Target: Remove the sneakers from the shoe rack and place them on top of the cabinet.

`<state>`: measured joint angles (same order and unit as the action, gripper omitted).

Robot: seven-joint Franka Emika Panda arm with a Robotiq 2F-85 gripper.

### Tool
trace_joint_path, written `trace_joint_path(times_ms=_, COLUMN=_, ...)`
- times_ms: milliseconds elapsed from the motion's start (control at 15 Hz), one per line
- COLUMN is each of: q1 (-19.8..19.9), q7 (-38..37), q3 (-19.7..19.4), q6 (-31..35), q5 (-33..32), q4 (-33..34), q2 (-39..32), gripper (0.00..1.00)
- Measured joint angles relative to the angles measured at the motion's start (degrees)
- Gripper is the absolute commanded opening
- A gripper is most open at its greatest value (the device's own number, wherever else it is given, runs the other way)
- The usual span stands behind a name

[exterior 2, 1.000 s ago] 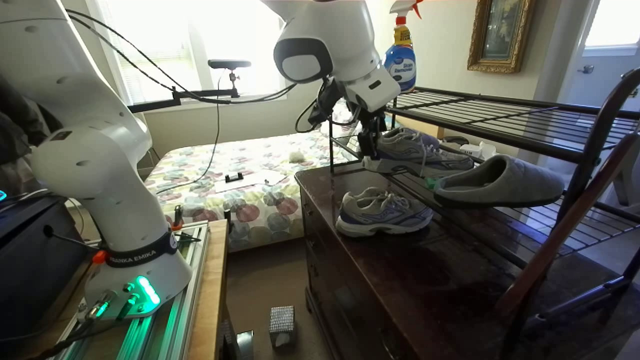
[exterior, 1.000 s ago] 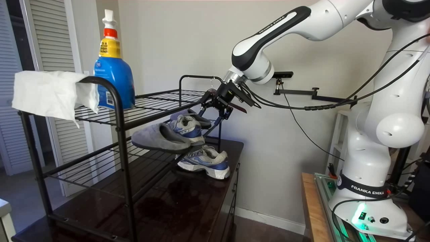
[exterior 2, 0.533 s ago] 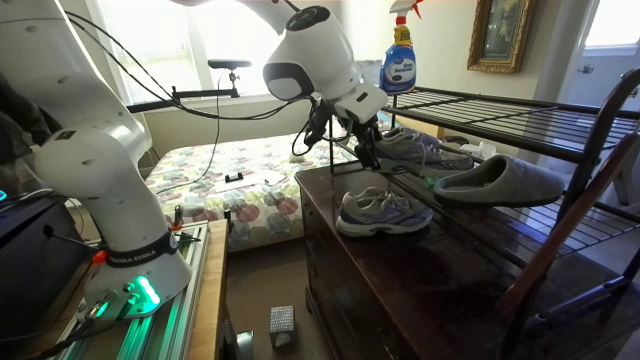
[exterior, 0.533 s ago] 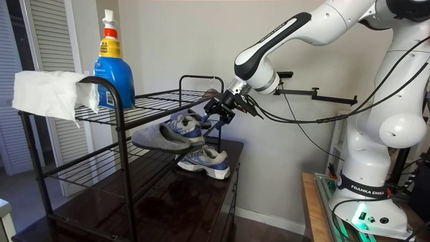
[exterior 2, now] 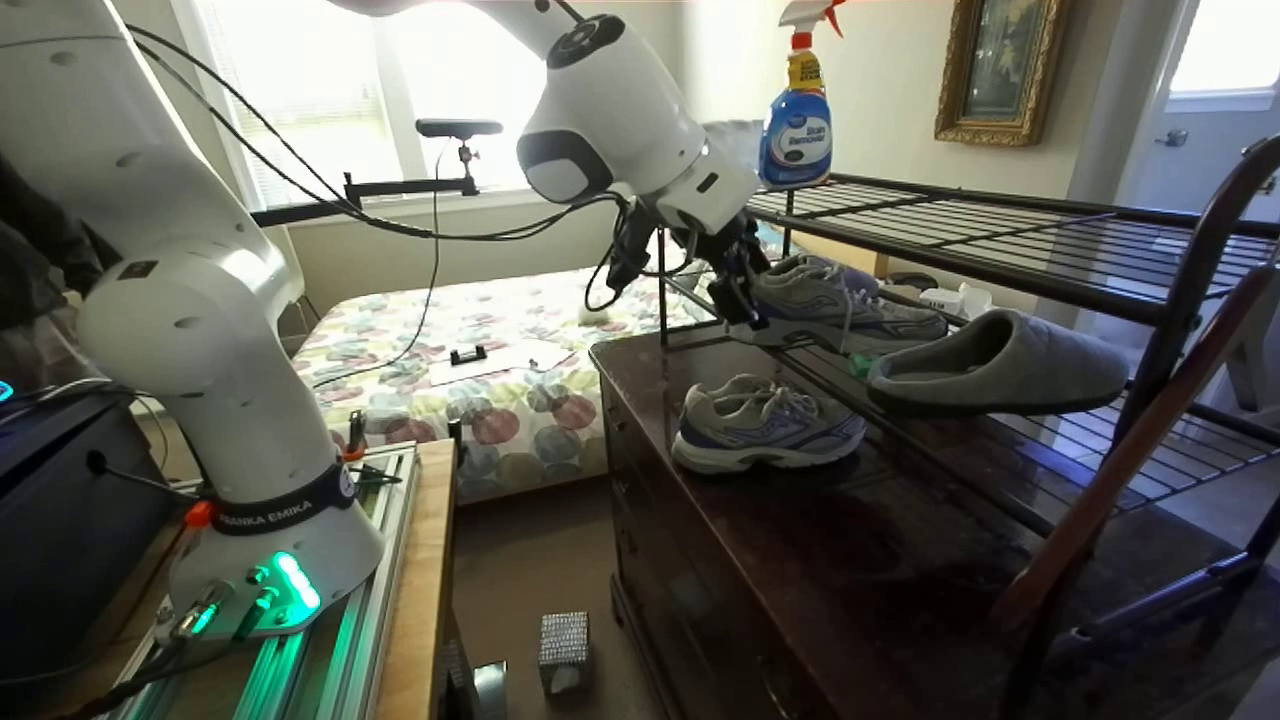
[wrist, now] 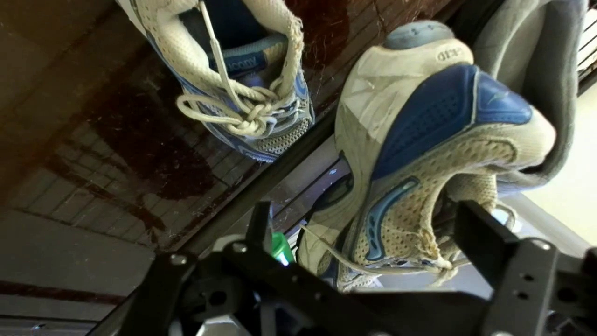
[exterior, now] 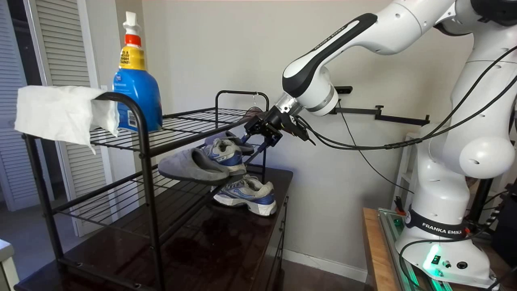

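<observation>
One sneaker (exterior 2: 835, 318) sits on the lower shelf (exterior: 101, 190) of the shoe rack (exterior: 150, 202), grey slipper (exterior 2: 1020, 370) near it; other sneaker (exterior 2: 765, 425) on top of the cabinet (exterior 2: 860, 550). Gripper (wrist: 364, 214) at the racked one, jaws wide apart, contact unclear.

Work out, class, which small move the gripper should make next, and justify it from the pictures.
I would probably ease the open gripper a little closer to the sneaker on the shoe rack before closing. In the wrist view that sneaker shows between the spread jaws, apparently not yet gripped, while the matching sneaker already sits on the cabinet.
</observation>
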<state>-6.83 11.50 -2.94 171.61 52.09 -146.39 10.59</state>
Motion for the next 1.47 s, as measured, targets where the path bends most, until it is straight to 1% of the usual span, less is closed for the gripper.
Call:
trace_joint_path(times_ms=200, q1=-1.2, q7=-1.4, q3=1.1, q6=4.2, q5=0.8, q4=0.6, q2=-1.4, gripper=1.00)
trace_joint_path(times_ms=333, q1=-1.9, q7=-1.9, q3=1.5, q6=5.6, q5=0.9, q4=1.0, q2=-2.2, gripper=1.00)
trace_joint_path(times_ms=733, q1=-3.2, q7=-1.9, q3=1.6, q6=5.8, q5=0.9, q4=2.3, q2=-3.5, gripper=1.00)
trace_joint_path(times_ms=1000, q1=-3.2, q7=-2.1, q3=1.5, q6=3.8, q5=1.4, q4=2.9, q2=-4.3, gripper=1.00)
trace_joint_path(times_ms=1067, q1=-3.2, q7=-2.4, q3=1.5, q6=3.0, q5=1.5, q4=3.0, q2=-4.5, gripper=0.97)
trace_joint_path(times_ms=1133, q1=-3.2, q7=-2.8, q3=1.4, q6=2.3, q5=1.5, q4=3.2, q2=-4.6, gripper=0.74)
trace_joint_path(times_ms=1200, q1=-3.2, q7=-3.2, q3=1.4, q6=1.6, q5=1.5, q4=3.4, q2=-4.9, gripper=0.72)
trace_joint_path(times_ms=1267, q1=-3.2, q7=-3.6, q3=1.4, q6=1.1, q5=1.5, q4=3.5, q2=-5.1, gripper=0.69)
trace_joint_path(times_ms=1467, q1=-3.2, q7=-5.1, q3=1.4, q6=0.6, q5=1.5, q4=3.9, q2=-5.5, gripper=0.48)
